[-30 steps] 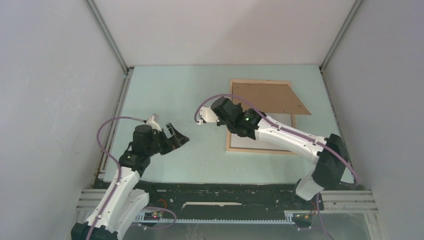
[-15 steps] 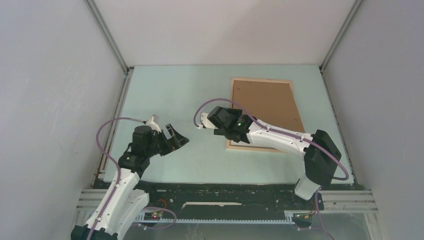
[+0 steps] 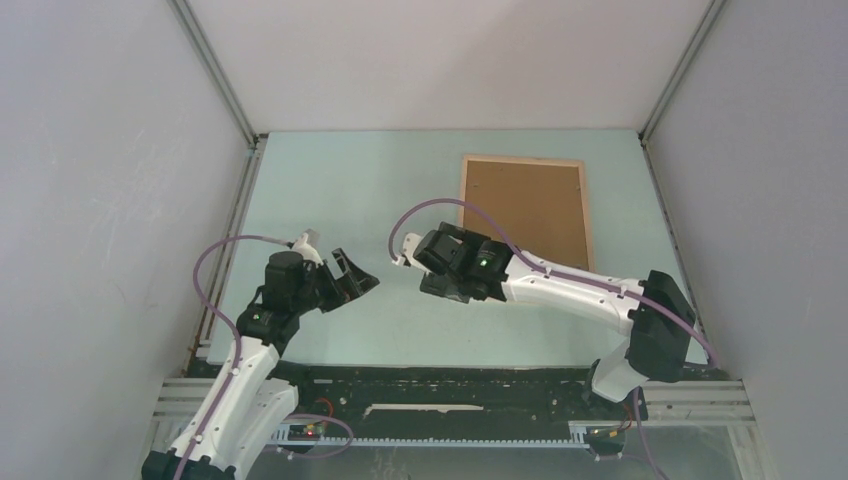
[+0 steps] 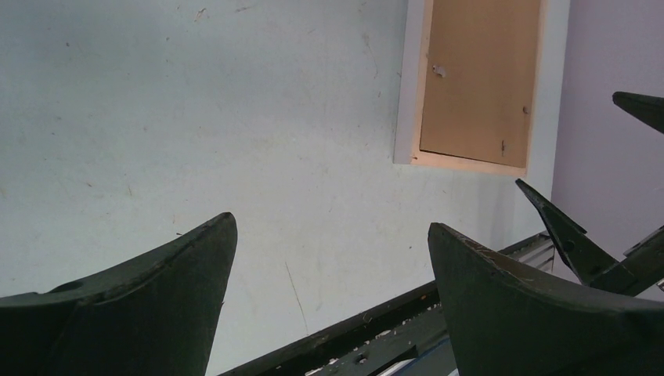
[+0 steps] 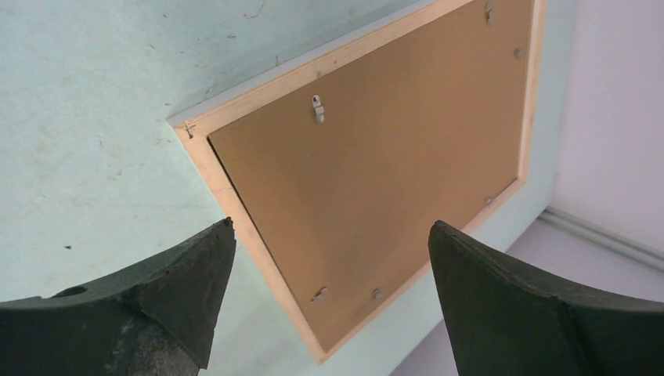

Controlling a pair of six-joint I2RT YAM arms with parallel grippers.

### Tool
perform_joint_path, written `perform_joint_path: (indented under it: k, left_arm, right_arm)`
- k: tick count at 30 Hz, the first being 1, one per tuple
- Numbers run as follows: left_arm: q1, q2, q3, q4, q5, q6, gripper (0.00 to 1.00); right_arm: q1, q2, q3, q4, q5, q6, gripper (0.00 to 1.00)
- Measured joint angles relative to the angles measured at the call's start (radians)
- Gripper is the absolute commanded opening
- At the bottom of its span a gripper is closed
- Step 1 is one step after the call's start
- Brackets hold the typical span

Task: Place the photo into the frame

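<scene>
The frame [image 5: 196,137] lies flat on the worktop [image 3: 350,190], back side up. A brown board [image 5: 376,196] fills its opening and sits level inside the wood rim. A small metal hanger [image 5: 316,107] is fixed to the board near one short side of the frame, and small tabs dot the board's edge just inside the rim. The photo cannot be seen; whether it lies under the board inside the frame cannot be told.

The right fingers [image 5: 501,298] are spread wide with nothing between them. They hang off the frame's near left corner, close to it but touching neither frame nor board. The left fingers [image 4: 156,290] are also spread wide and empty, well to the left of the frame and pointing toward it.
</scene>
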Motion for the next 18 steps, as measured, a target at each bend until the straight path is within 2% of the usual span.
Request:
perform_joint_path:
  k: [6, 9, 12, 14, 16, 18]
  left_arm:
    - [0.0, 0.006, 0.0, 0.023, 0.015, -0.025, 1.0]
    - [0.0, 0.031, 0.0, 0.064, 0.042, -0.047, 1.0]
    - [-0.002, 0.082, -0.001, 0.127, 0.081, -0.079, 1.0]
    - [-0.01, 0.124, -0.001, 0.169, 0.104, -0.09, 1.0]
    - [-0.036, 0.192, 0.0, 0.213, 0.117, -0.099, 1.0]
    - [-0.072, 0.267, 0.003, 0.241, 0.123, -0.106, 1.0]
  right_arm:
    - [-0.048, -0.007, -0.002, -0.006, -0.047, 0.172, 1.0]
    - [-0.152, -0.062, -0.034, 0.019, -0.129, 0.315, 1.0]
    - [-0.346, -0.18, -0.111, 0.066, -0.247, 0.462, 1.0]
    - [-0.496, -0.257, -0.156, 0.1, -0.383, 0.558, 1.0]
    - [-0.719, -0.294, -0.185, 0.135, -0.501, 0.63, 1.0]
    - [-0.89, -0.293, -0.205, 0.165, -0.601, 0.694, 1.0]
